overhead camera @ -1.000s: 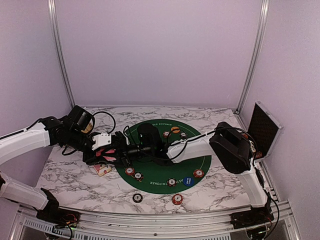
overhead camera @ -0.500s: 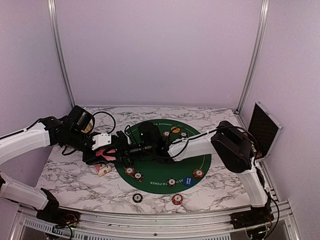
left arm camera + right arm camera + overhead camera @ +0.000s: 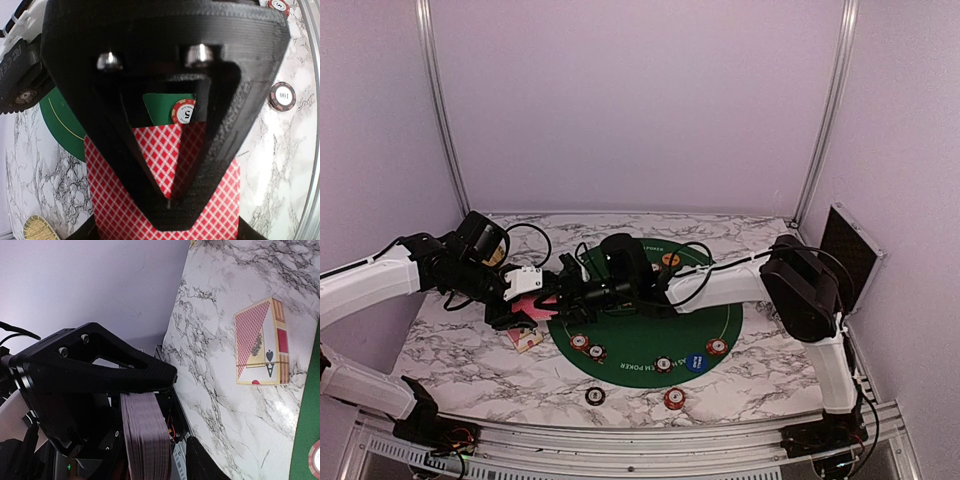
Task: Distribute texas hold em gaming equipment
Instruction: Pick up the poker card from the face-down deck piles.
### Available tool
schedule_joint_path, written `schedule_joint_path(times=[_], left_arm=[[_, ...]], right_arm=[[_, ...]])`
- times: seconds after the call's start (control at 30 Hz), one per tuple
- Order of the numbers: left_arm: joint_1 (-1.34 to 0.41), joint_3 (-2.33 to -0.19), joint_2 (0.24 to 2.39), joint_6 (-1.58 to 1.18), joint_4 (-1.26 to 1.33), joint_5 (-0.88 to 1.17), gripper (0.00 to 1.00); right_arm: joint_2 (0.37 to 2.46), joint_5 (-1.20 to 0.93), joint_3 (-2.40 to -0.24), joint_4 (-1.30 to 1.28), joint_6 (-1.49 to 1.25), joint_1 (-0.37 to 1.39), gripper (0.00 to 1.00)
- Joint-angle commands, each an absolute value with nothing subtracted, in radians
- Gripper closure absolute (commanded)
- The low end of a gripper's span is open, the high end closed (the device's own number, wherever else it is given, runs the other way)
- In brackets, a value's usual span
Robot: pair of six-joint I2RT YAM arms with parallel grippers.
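You see one of the black fingers [image 3: 95, 370] reaching in from the left, its tip lying over the edge-on deck of cards [image 3: 145, 440]. Beyond it, a card box [image 3: 260, 342] lies flat on the marble surface [image 3: 215, 405], near the green mat [image 3: 307, 410]. A chip [image 3: 316, 460] peeks in at the right edge.

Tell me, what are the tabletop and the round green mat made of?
The tabletop looks like white marble with grey veins, though it could be printed laminate. The green mat seems felt or fabric: flat, matte, printed lettering.
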State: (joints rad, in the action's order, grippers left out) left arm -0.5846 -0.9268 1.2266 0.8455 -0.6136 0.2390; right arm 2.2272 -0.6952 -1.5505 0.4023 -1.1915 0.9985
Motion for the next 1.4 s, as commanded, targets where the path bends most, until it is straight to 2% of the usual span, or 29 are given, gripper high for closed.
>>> schedule_joint_path(times=[0.0, 0.57, 0.8, 1.37], left_arm=[[-0.586, -0.928, 1.193, 0.845, -0.617, 0.247, 0.63], [-0.586, -0.920, 1.198, 0.836, -0.617, 0.243, 0.66], [-0.586, -0.921, 1.201, 0.832, -0.618, 0.241, 0.68], [-0.586, -0.923, 1.212, 0.826, -0.618, 0.238, 0.70]], right_arm=[[2.180, -0.661, -1.520, 0.321, -1.152, 0.971, 0.63], [2.097, -0.659, -1.484, 0.284, -1.119, 0.957, 0.69], [2.079, -0.664, -1.467, 0.272, -1.115, 0.957, 0.76], [2.090, -0.728, -1.442, 0.422, -1.205, 0.970, 0.79]])
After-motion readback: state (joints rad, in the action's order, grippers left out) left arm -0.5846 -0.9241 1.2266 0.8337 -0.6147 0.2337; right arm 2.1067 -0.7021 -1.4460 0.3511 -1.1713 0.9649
